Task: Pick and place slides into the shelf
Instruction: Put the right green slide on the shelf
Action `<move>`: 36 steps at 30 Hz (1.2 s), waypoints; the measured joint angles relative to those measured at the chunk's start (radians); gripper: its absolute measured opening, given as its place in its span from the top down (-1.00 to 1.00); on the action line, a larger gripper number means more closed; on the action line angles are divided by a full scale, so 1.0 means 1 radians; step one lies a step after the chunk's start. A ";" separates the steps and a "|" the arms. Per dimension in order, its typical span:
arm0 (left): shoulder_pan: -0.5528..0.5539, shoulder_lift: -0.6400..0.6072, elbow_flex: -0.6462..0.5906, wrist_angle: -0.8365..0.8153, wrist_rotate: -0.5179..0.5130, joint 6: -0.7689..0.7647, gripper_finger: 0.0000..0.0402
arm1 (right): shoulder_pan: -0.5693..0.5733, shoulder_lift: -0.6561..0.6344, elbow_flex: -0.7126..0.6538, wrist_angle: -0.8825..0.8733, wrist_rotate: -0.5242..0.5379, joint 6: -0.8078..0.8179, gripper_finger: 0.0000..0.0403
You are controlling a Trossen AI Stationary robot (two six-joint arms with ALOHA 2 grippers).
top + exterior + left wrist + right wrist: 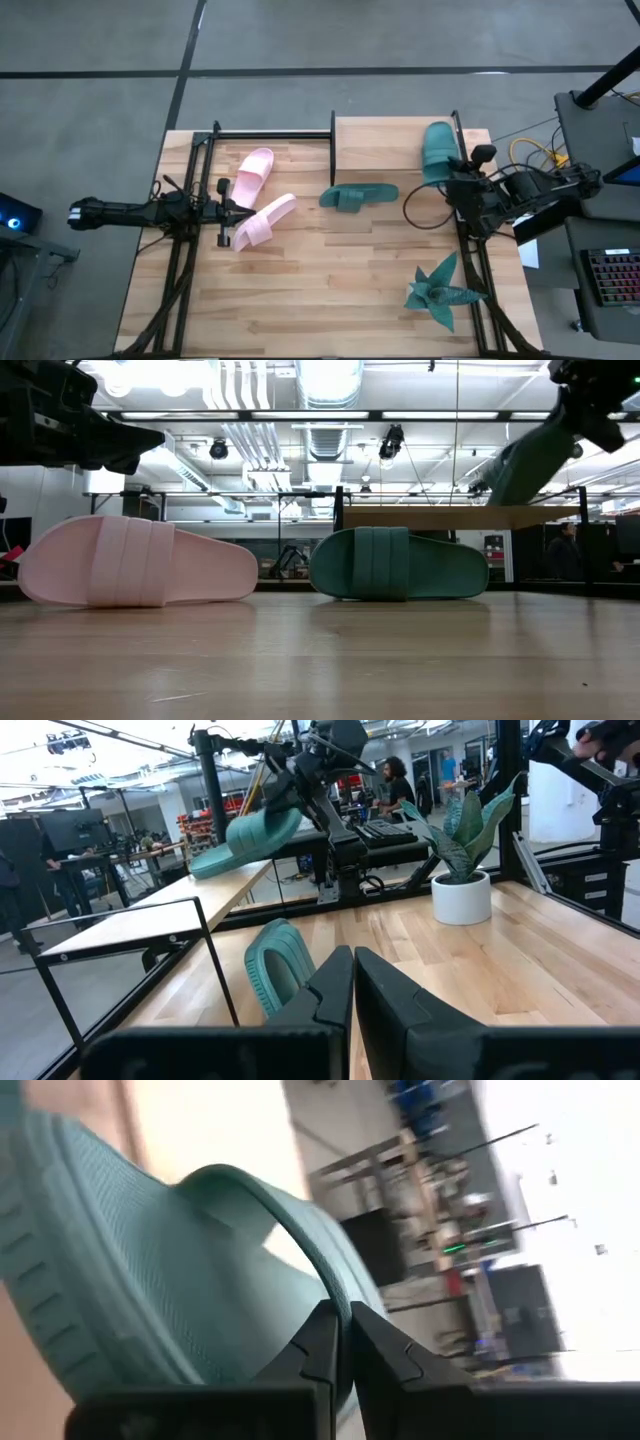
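**Teal slide at the shelf, right claw clamped on it**

Slide number one is up on the shelf (385, 140) right of the upper centre of the high view. The right claw (455, 172) is clenched on the strap edge of this teal slide (437, 150), which sits tilted at the shelf's right end, toe pointing toward the top of the frame; the low view shows it leaning steeply over the board, heel end raised. In the right wrist view the dark fingers pinch the strap's thin edge.

The second teal slide (358, 195) stands on its side edge on the desk (330, 290) just below the shelf's lower-left corner, long axis running across the frame. It sits between the two arms, a touch nearer the right one by my eye.

Over on the left, the pink pair: one pink slide (253, 173) angled up toward the top of the frame, the other pink slide (265, 221) just below it, both pointing diagonally up and right. The left claw (222, 210) waits clenched and empty right beside them, closest to the lower one's heel.

The call: once the right claw lets go, the desk-level teal slide looks the natural next pick, approached across its long axis at the strap.
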 joint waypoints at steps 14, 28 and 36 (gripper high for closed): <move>0.000 0.000 0.000 0.000 0.000 0.007 1.00 | 0.000 -0.149 0.025 0.273 0.097 -0.375 0.95; 0.000 0.000 0.000 0.000 0.000 0.006 1.00 | 0.000 -0.372 -0.146 0.266 0.037 -0.375 0.96; 0.000 0.000 0.000 0.000 0.000 0.006 1.00 | 0.001 -0.383 -0.189 0.271 0.039 -0.366 0.90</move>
